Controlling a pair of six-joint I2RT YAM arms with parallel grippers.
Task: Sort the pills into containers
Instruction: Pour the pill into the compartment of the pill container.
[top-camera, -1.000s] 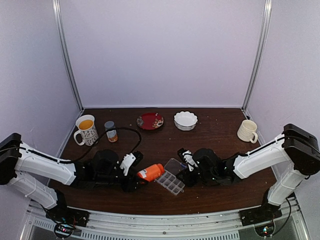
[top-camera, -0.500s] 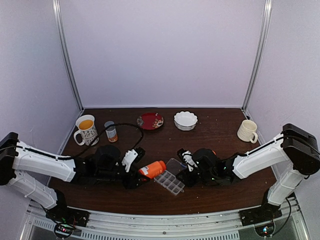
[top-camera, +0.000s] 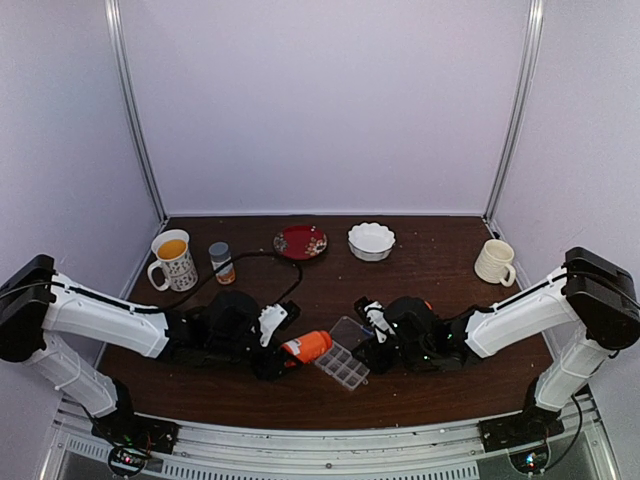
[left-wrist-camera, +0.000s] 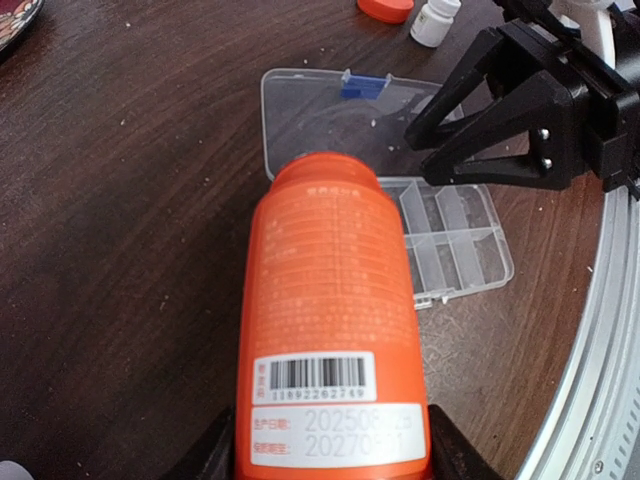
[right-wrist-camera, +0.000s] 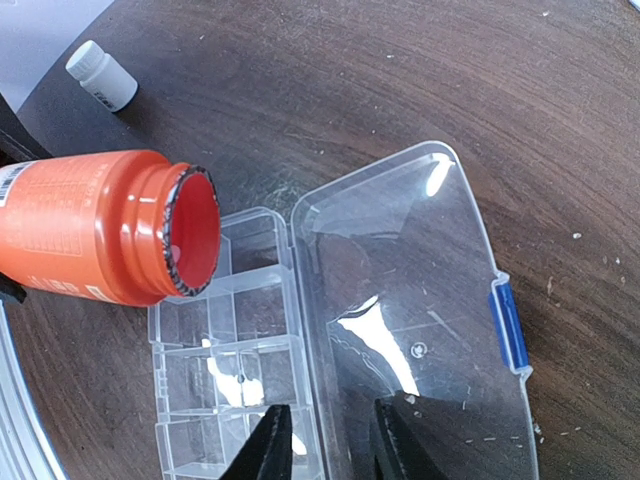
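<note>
Progress: early stage. No pills showing in any compartment (right-wrist-camera: 200, 335) of pill box (right-wrist-camera: 165, 395); all sorting left to do.

Left pincer (left-wrist-camera: 328, 460) clamping orange bottle (left-wrist-camera: 325, 330), which is uncapped and lying near level. Its mouth is reaching over box's end cells ahead of that pincer.

Right pincer (right-wrist-camera: 330, 435) sitting part-spread, straddling hinge line directly below; cannot tell whether gripping. Lid (right-wrist-camera: 420, 290) lying flat open ahead of it, with blue latch (right-wrist-camera: 508, 325) on outer edge.

Box: thin, clear, glossy, rectangular plastic. Bottle: smooth cylinder with printed label. Desk (right-wrist-camera: 350, 80): dark wood grain, speckled.

Orange bottle (left-wrist-camera: 330, 300): barcode, "2025…", "2027…"
</note>
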